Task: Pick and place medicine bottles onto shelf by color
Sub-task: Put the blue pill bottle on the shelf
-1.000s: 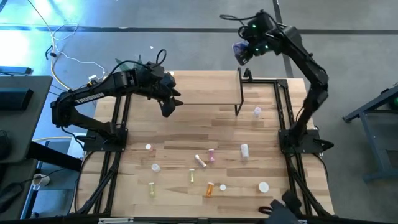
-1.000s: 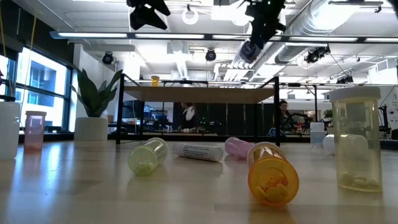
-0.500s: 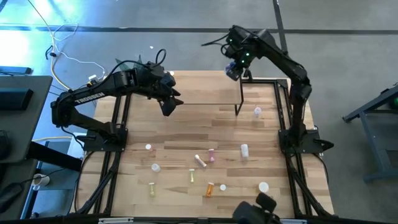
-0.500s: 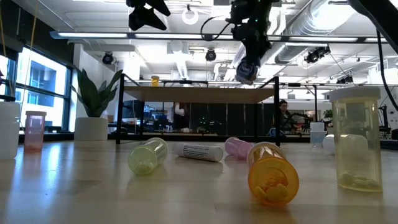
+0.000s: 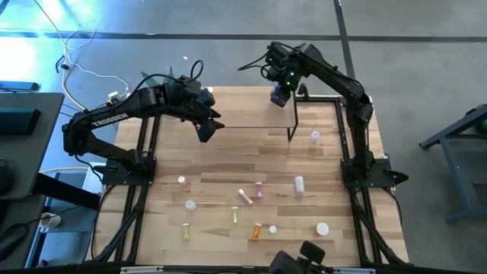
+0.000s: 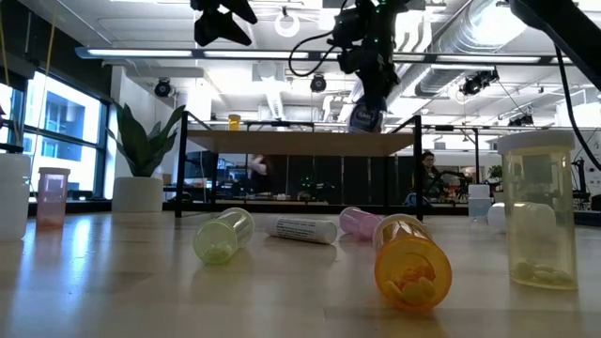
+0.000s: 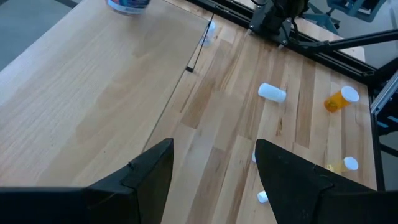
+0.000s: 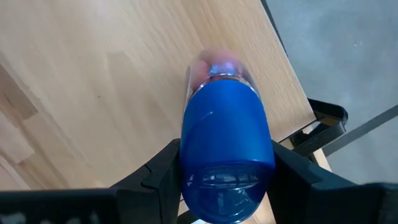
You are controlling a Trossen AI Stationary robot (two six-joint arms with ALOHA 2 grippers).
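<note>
Right hand (image 8: 227, 186) pinching the blue bottle (image 8: 227, 146): smooth glossy cylinder, translucent base toward the wrist camera, held over the shelf (image 5: 251, 108) near its right-rear corner, its lower end down at the board's top with no gap showing in the low view. Shelf is a flat light-wood board on thin black metal legs, standing at the rear of the desk (image 5: 228, 167), a plank wood top with visible grain strips.

Left hand (image 7: 214, 180) spread, nothing between the fingers, hanging over the shelf's left-front edge.

On the shelf, one small yellow-orange bottle (image 6: 234, 121) upright near its left end.

In front of the shelf, scattered on the desk:
- pale bottle (image 5: 315, 137) just right of the shelf's right-front leg
- white bottle (image 5: 299, 183), pink bottle (image 5: 259, 189) and white tube-shaped bottle (image 5: 245, 196), farther forward
- orange bottle (image 6: 411, 260) lying on its side, translucent, pills inside
- yellow-green bottle (image 6: 223, 235) on its side
- clear yellowish bottle (image 6: 537, 208) upright, white cap, a few pills at the bottom

Potted plant (image 6: 143, 158) in a white pot left of the shelf. Black frame rails run along both desk sides beyond the shelf ends.
</note>
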